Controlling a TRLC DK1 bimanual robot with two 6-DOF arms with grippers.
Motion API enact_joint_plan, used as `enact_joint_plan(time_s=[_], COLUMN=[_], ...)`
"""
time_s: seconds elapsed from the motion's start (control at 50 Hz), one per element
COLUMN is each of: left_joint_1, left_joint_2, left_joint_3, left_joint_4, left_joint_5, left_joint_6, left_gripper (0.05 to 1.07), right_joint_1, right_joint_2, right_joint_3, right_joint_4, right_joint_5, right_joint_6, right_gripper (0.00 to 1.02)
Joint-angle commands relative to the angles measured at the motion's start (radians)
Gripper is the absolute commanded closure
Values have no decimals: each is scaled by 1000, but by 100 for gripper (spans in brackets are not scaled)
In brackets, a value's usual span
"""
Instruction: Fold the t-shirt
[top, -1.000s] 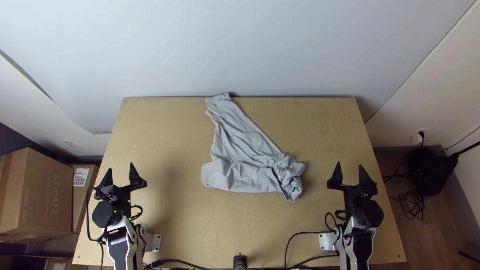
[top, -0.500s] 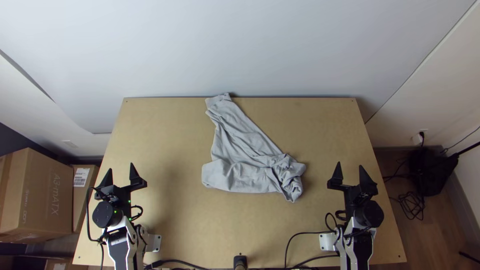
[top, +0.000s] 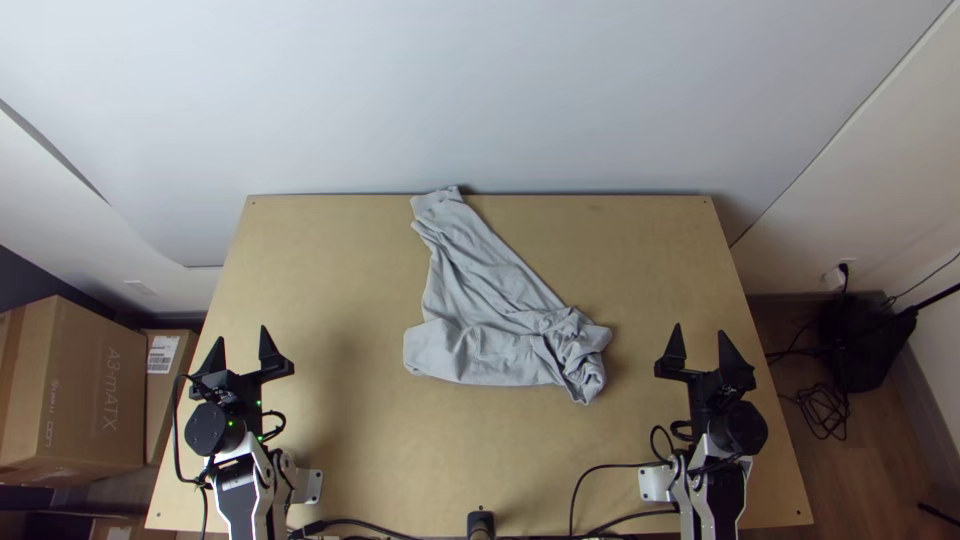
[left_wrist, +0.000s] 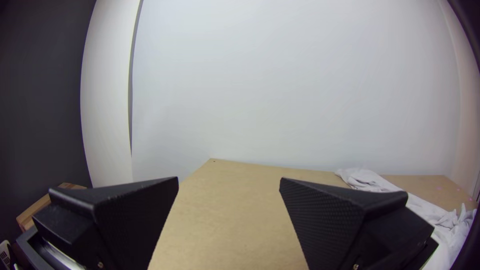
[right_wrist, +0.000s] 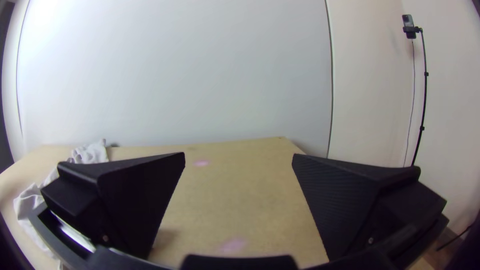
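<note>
On wooden table (top: 350, 450) | wrinkled, part-bunched grey T-shirt (top: 485, 285) | left tool (top: 241, 334), right tool (top: 700, 329): wide open, empty

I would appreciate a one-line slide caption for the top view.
A rumpled grey t-shirt lies mid-table between two open tools, left and right, neither touching it.

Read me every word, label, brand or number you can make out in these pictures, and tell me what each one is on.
"A3-mATX": on the large cardboard box left of the table.
Smaller print on that same box: too blurred to read.
White label on the box behind it: too small to read.
Pale marks on the left gripper and right gripper: too small to read.
</note>
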Motion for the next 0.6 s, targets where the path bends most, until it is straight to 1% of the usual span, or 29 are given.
enact_joint_plan(time_s=[0.0, 0.24, 0.28, 0.42, 0.48, 0.58], left_joint_1=[6, 6, 6, 6, 6, 6], left_joint_2=[-6, -6, -6, -6, -6, -6], left_joint_3=[-43, -43, -43, -43, -43, -43], left_joint_4=[-29, -29, -29, -29, -29, -29], left_joint_5=[3, 3, 3, 3, 3, 3], left_joint_6=[15, 15, 15, 15, 15, 15], left_gripper=[10, 10, 10, 10, 10, 10], right_joint_1=[-6, 1, 6, 89, 107, 109], right_joint_2=[-2, -2, -2, -3, -5, -5], right_joint_3=[-4, -4, -4, -4, -4, -3], right_joint_4=[-17, -17, -18, -18, -18, -18], right_joint_5=[1, 1, -1, 4, 12, 27], right_joint_6=[16, 17, 31, 77, 105, 105], right_gripper=[3, 3, 3, 3, 3, 3])
